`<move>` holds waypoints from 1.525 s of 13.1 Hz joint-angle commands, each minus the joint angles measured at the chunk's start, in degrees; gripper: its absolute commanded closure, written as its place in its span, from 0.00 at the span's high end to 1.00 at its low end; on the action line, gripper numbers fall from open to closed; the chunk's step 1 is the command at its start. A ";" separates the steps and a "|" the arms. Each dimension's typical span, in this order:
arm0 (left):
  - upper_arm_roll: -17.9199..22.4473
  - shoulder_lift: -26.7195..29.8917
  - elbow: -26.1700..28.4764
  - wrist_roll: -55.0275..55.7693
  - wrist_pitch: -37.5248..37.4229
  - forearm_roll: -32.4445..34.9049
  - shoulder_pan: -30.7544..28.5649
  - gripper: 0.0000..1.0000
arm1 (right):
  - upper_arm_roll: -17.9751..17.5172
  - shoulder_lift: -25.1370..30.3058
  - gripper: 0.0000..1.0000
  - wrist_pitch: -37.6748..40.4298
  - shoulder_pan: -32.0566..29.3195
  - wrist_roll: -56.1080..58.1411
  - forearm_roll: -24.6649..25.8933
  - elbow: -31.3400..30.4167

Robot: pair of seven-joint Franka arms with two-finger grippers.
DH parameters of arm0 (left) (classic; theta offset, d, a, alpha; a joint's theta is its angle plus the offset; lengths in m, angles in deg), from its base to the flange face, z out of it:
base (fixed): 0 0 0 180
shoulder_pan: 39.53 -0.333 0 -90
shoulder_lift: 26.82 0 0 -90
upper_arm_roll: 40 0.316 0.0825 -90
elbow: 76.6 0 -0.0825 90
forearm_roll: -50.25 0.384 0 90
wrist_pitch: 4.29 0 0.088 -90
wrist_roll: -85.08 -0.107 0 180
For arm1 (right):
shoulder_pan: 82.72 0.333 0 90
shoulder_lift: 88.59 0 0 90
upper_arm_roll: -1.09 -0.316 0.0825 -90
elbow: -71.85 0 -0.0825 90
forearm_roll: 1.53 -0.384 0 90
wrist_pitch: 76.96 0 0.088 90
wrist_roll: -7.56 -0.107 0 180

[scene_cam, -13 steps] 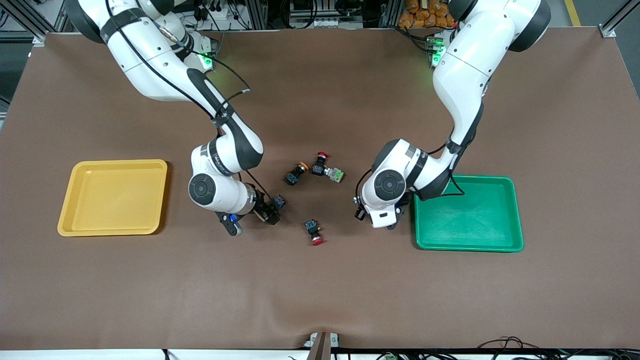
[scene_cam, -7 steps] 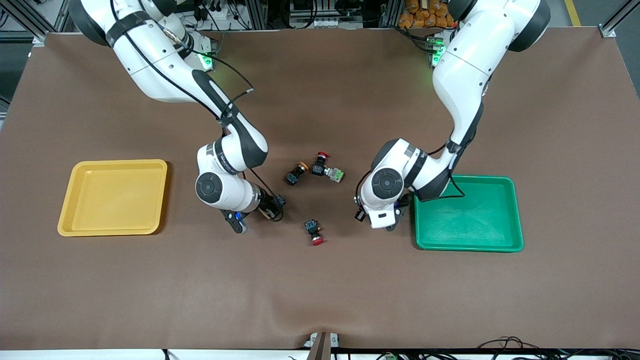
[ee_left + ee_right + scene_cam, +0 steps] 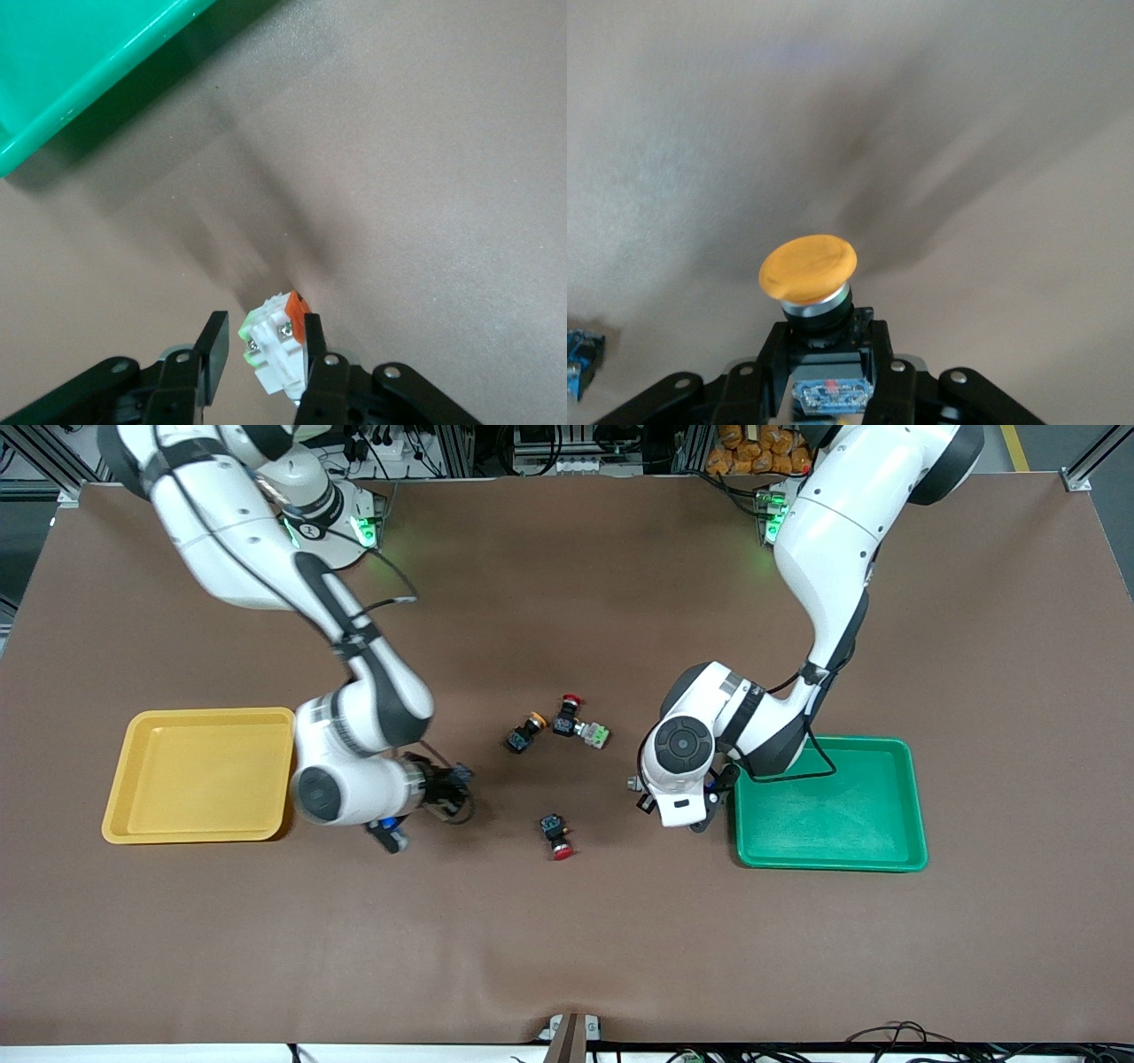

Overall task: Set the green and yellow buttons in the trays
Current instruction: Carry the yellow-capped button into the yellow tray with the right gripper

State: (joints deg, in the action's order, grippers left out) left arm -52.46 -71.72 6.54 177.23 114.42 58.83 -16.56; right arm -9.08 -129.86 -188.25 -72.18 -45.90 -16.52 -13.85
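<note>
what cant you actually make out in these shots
- Front view: the right pincer and its yellow button are a dark blur under the wrist.
- Front view: the left pincer and its white button are hidden by the arm beside the green tray.
- Left wrist view: the white button's cap is hidden by the fingers.
- Right wrist view: the yellow tray is out of frame.

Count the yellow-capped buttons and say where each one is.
2. One yellow-capped button is held in the right hand, above the table between the yellow tray and the loose buttons. The other lies mid-table.
</note>
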 commanded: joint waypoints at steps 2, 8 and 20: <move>0.24 0.25 -0.26 0.66 -0.76 0.56 0.24 0.51 | -0.21 2.33 0.00 9.58 -6.57 12.81 0.74 0.18; 0.24 -1.15 -1.04 2.24 0.03 0.47 0.59 0.56 | 12.33 3.21 0.00 22.16 -11.76 45.55 2.42 -0.17; 0.32 -3.09 -2.37 6.90 3.72 0.39 0.42 0.52 | 23.88 -1.53 0.91 16.38 -17.48 99.50 5.76 -0.35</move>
State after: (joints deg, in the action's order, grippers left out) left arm -52.34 -73.72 5.87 182.88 118.06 58.83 -16.49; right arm 15.22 -130.77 -171.03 -89.37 50.25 -11.09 -14.36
